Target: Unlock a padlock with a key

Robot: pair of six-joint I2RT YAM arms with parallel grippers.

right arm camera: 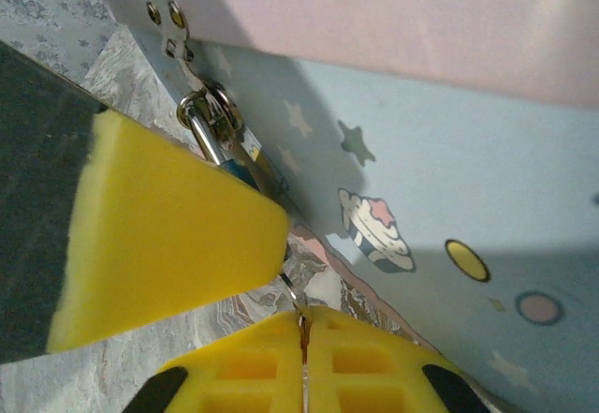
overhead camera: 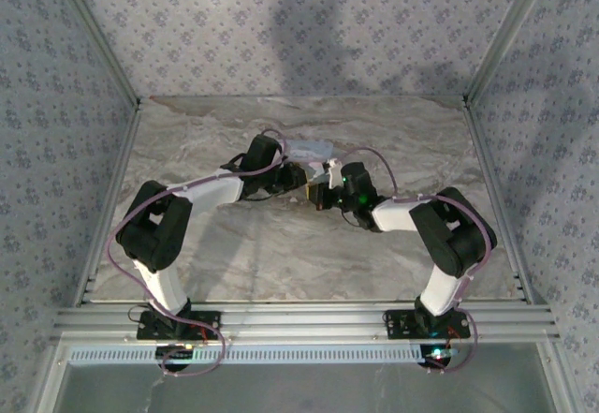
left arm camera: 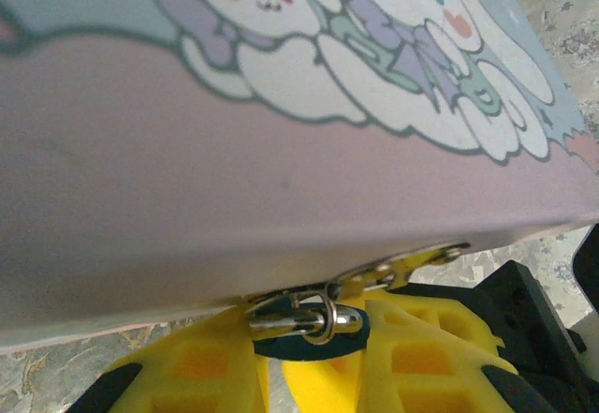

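While the left gripper [left arm camera: 314,368] clamps the padlock [left arm camera: 290,347] on the tin [left arm camera: 281,169], the right gripper [right arm camera: 304,331] pinches the key [right arm camera: 290,291] beside it.

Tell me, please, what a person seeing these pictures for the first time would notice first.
The pastel tin with white cartoon animals, close before the left wrist camera, draws the eye first. Under its edge the tiny dark padlock hangs from the clasp, between the yellow fingers of the left gripper. Seen from above, this happens at the middle of the marble table, where the right gripper pinches the thin key.
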